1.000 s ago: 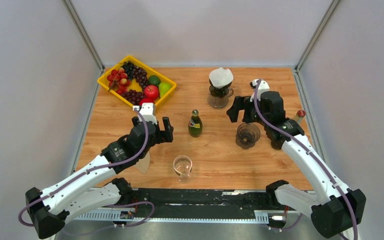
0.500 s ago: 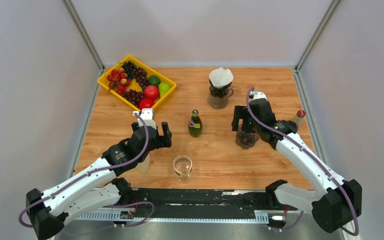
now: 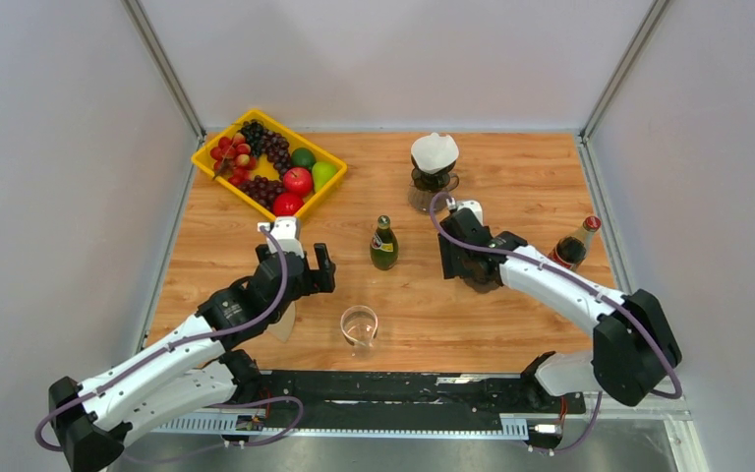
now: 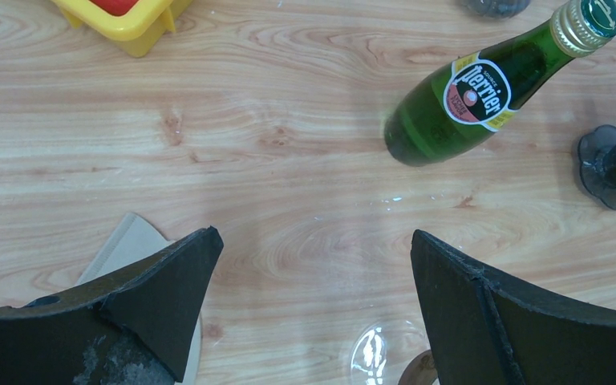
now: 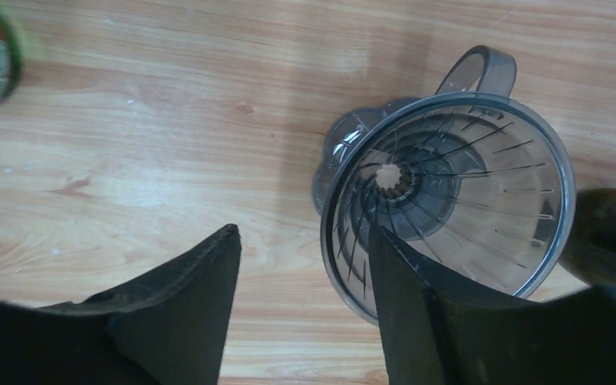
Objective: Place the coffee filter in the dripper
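The clear ribbed dripper [image 5: 449, 200] stands on the table, largely hidden under my right arm in the top view [image 3: 485, 276]. My right gripper [image 5: 303, 233] is open and straddles its rim: one finger is inside the cone, the other outside on its left. A beige coffee filter [image 4: 124, 245] lies flat on the table, partly under my left arm [image 3: 282, 321]. My left gripper [image 4: 313, 237] is open and empty, hovering just right of the filter. In the top view it is at mid-left [image 3: 307, 264], and my right gripper [image 3: 459, 258] is at centre.
A green Perrier bottle [image 3: 383, 244] stands between the arms. A glass [image 3: 359, 325] sits near the front. A second dripper with a white filter [image 3: 435, 157] sits on a carafe at the back. There is a brown bottle [image 3: 575, 244] at the right and a yellow fruit tray [image 3: 268, 159] at the back left.
My right gripper has moved down onto the dripper, so one finger now sits inside its rim. The brown bottle is now uncovered. The left arm has barely shifted.
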